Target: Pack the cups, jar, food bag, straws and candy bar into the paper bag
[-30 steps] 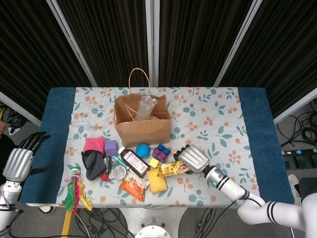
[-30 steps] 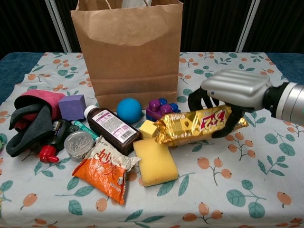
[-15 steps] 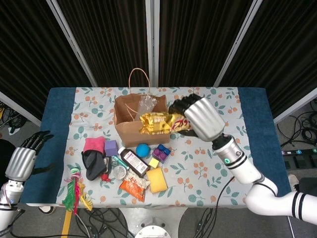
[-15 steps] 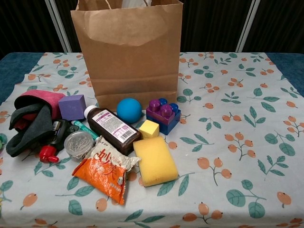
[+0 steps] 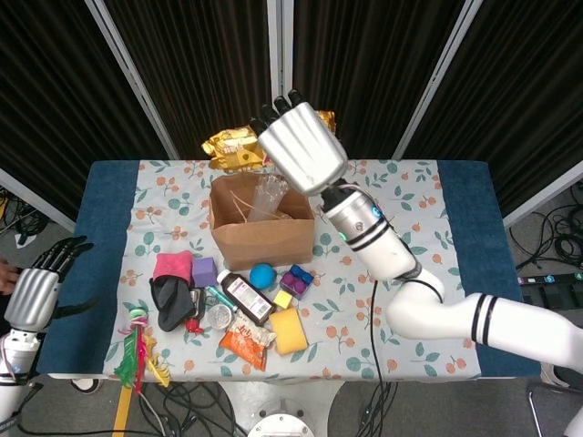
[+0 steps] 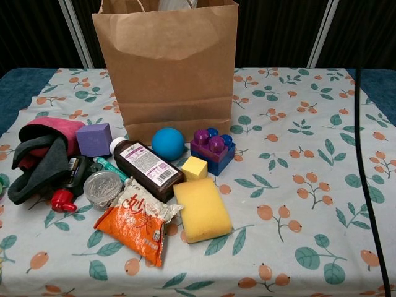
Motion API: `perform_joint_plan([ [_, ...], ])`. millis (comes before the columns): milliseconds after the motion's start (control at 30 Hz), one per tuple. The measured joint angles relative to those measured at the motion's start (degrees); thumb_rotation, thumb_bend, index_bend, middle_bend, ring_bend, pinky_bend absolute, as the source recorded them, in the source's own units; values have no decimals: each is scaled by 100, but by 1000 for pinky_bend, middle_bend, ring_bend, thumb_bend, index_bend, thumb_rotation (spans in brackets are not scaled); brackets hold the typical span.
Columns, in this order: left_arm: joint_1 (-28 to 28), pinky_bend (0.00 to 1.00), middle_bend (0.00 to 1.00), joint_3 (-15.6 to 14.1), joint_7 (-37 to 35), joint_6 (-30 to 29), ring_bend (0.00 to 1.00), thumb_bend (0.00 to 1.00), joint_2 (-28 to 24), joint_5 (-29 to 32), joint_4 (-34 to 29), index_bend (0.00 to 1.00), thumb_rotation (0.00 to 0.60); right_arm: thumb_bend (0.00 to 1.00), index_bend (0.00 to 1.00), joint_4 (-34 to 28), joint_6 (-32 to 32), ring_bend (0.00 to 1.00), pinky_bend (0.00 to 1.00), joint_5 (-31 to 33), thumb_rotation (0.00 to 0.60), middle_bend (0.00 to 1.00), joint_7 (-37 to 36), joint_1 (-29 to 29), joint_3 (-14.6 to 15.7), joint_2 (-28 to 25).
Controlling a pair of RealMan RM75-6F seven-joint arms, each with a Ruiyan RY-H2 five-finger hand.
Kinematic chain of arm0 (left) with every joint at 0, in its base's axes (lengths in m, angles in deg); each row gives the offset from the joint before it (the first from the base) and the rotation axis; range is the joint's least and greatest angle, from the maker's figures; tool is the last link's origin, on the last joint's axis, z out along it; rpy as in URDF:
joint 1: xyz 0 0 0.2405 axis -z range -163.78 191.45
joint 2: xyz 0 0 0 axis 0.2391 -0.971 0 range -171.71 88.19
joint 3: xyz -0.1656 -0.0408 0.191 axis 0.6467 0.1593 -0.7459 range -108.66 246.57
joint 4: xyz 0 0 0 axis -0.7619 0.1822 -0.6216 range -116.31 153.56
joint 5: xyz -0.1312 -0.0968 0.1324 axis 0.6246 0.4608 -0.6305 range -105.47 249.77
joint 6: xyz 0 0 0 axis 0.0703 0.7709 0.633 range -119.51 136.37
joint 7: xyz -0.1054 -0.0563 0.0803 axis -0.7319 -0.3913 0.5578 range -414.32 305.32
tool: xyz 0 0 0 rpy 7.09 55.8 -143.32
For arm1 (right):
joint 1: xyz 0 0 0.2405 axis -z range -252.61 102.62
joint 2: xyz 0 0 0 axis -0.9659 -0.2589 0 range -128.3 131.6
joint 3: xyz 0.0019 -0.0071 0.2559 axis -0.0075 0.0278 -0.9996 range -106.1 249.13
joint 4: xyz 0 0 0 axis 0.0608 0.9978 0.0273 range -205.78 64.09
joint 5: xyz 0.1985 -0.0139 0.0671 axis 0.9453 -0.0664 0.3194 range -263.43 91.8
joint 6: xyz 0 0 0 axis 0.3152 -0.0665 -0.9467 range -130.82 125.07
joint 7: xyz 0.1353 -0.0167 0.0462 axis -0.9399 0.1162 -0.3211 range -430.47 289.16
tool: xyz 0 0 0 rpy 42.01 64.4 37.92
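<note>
High over the brown paper bag (image 5: 262, 221), my right hand (image 5: 301, 148) grips the gold candy bar (image 5: 232, 147), which sticks out to both sides of the hand. The bag (image 6: 167, 62) stands upright at the table's middle back, with clear plastic cups (image 5: 271, 193) showing inside. An orange food bag (image 6: 136, 223) lies on the table near the front. Colourful feathers (image 5: 138, 350) lie at the front left edge. My left hand (image 5: 35, 289) hangs beyond the table's left edge with its fingers apart, holding nothing. The chest view shows neither hand.
In front of the bag lie a brown bottle (image 6: 148, 167), blue ball (image 6: 167, 143), purple and blue toy block (image 6: 212, 149), yellow sponge (image 6: 201, 210), yellow cube (image 6: 193, 167), purple cube (image 6: 94, 138), a round tin (image 6: 103, 187), and pink and grey cloths (image 6: 41, 156). A black cable (image 6: 368, 185) hangs at right.
My right hand lifted the candy bar off the table front, carried it up and back, and now holds it above the paper bag. The left hand barely moved.
</note>
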Motion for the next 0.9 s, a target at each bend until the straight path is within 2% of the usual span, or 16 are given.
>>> perform_joint_plan([
  [67,2,250,249,16,-53,2,155,128,8,22,37,233,600,179,626,331,129,470,483,334,600,540,518,-412,95,202],
  [167,6,250,249,48,-153,8,154,127,31,67,122,233,600,179,630,767,357,470,483,491,600,541,1131,-916,372,451],
  [433,28,250,249,127,-459,36,155,128,143,170,389,233,600,179,632,1292,1031,470,484,789,600,542,2158,-1659,1273,790],
  [633,27,250,250,138,-609,30,155,128,179,184,523,233,600,182,635,1212,1219,470,481,1223,600,544,2422,-1882,1607,740],
  [900,14,250,250,119,-635,17,155,128,239,174,556,233,600,195,641,768,1437,470,480,1254,600,546,2418,-2120,1985,371],
])
